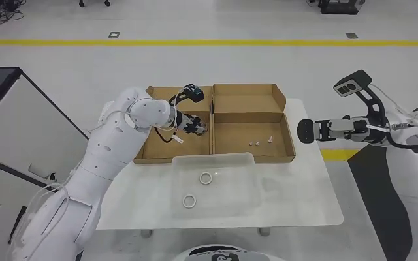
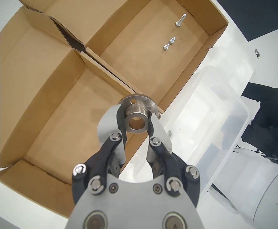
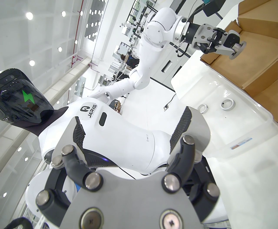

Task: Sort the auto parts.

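While the left claw grips a flanged hub above the box, the right claw (jaws apart) hangs alongside.

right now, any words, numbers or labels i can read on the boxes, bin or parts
The sticker on the clear bin: print too small and blurred to read.
The cardboard boxes: no print visible.
The flanged metal part in the left hand: no markings visible.

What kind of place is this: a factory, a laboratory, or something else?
Probably a robotics lab or factory-style test hall. A yellow line marks the floor, rows of ceiling lights sit high overhead, and a white table carries cardboard sorting boxes.
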{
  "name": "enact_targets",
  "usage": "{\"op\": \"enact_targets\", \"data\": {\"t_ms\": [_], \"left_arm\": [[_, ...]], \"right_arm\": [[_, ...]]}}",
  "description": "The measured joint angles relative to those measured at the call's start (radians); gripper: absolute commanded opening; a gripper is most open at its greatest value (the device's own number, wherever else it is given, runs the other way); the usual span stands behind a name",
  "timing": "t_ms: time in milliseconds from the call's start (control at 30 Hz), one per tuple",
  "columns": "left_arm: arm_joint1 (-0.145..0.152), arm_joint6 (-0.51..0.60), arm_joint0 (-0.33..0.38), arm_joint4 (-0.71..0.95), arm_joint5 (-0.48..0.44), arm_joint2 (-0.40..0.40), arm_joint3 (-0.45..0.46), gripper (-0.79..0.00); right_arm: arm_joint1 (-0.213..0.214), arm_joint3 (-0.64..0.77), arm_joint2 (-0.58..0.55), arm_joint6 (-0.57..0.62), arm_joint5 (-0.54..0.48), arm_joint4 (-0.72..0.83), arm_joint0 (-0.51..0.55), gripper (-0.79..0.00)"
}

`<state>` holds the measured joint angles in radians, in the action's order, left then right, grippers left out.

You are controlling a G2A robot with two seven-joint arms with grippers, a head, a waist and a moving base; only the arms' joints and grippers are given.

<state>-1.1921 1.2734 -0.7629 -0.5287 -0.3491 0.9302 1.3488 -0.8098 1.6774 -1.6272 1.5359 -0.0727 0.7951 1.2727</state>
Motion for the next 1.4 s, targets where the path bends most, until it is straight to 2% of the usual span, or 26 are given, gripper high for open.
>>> {"op": "enact_targets", "data": {"t_ms": [267, 433, 667, 967, 1400], "left_arm": [[-0.002, -0.009, -0.007, -0.032, 0.02, -0.02, -0.006, -0.785], [-0.022, -0.013, 0.04, -0.09, 0.091, -0.086, -0.089, -0.785], [-0.082, -0.026, 0.144, -0.135, 0.149, -0.219, -0.286, -0.785], [-0.161, -0.065, 0.226, -0.131, 0.163, -0.333, -0.483, -0.785], [-0.251, -0.104, 0.282, -0.107, 0.131, -0.409, -0.688, -0.785]], "right_arm": [[0.0, 0.0, 0.0, 0.0, 0.0, 0.0, 0.0, 0.0], [0.0, 0.0, 0.0, 0.0, 0.0, 0.0, 0.0, 0.0], [0.0, 0.0, 0.0, 0.0, 0.0, 0.0, 0.0, 0.0], [0.0, 0.0, 0.0, 0.0, 0.0, 0.0, 0.0, 0.0], [0.0, 0.0, 0.0, 0.0, 0.0, 0.0, 0.0, 0.0]]}}
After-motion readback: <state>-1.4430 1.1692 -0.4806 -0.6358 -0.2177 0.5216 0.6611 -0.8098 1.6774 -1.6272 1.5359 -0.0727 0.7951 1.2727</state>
